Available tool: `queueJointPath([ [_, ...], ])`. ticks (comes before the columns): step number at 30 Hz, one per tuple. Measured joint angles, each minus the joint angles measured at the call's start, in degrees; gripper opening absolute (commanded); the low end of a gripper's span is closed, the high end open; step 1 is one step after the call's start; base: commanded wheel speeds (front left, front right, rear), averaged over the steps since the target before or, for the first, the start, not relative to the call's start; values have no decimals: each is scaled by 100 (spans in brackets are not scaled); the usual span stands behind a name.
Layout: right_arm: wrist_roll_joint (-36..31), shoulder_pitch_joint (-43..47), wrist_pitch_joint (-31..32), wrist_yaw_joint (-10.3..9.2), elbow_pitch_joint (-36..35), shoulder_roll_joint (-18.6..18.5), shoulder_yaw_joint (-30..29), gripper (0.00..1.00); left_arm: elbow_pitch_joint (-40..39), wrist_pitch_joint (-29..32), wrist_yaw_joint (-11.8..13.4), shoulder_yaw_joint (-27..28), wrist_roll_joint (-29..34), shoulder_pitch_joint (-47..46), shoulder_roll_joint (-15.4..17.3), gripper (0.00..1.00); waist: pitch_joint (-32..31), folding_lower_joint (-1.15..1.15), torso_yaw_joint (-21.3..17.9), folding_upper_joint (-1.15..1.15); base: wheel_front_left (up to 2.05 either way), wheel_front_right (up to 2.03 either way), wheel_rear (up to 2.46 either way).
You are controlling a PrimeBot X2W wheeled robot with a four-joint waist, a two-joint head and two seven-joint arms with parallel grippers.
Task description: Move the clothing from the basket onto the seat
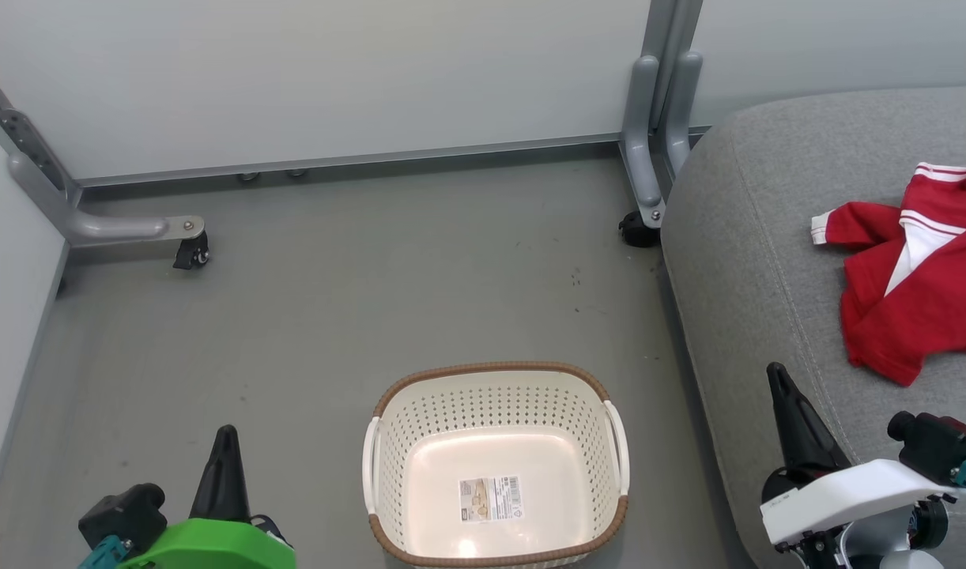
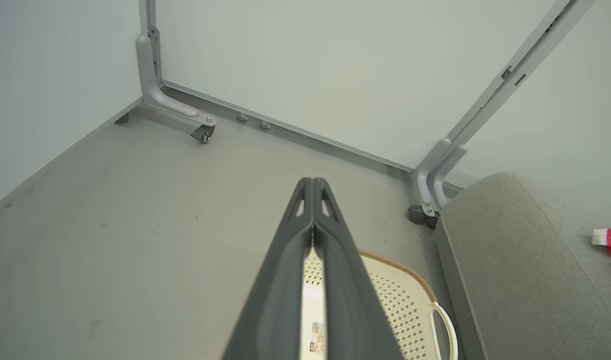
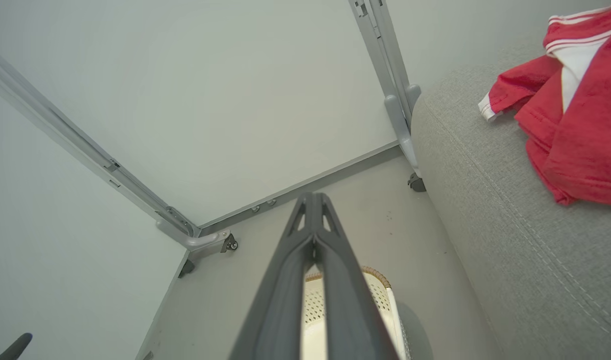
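1. The seat (image 1: 767, 237) takes up the right side of the head view, and its rounded edge runs beside the basket, near it but not touching.
2. The clothing (image 1: 918, 292) lies crumpled on the seat, well apart from the basket.
   - It is ahead and to the right of the right gripper (image 1: 777, 375).
   - Its visible part runs roughly lengthwise away from the robot.
   - One white-cuffed sleeve (image 1: 827, 229) points left toward the seat's edge.
   - The rest of the garment is cut off at the picture's right side.
3. The basket (image 1: 491, 368) stands on the grey floor (image 1: 333, 300) between the two arms, with its long side across the view. Its bottom is bare except for a label, so I judge the move to be not yet done.
4. The right gripper hovers over the near edge of the seat and is clearly the nearer arm to the clothing. In the right wrist view its two fingers are pressed together with nothing between them.
5. The left gripper (image 1: 227, 435) sits low on the far side of the basket from the clothing. Its fingers are likewise pressed together and hold nothing.
6. The label (image 1: 491, 498) carries a barcode and small print, but it is too small to read. No brand name is legible on anything else.
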Motion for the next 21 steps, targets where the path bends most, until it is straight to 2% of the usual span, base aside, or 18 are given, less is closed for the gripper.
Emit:
queueJointPath([
  [21,1820,-310,118,-1,441,-69,-63,0,37,441,-201,283,-1747,-208,-42,0,-34,0,8,0,0,0,0],
])
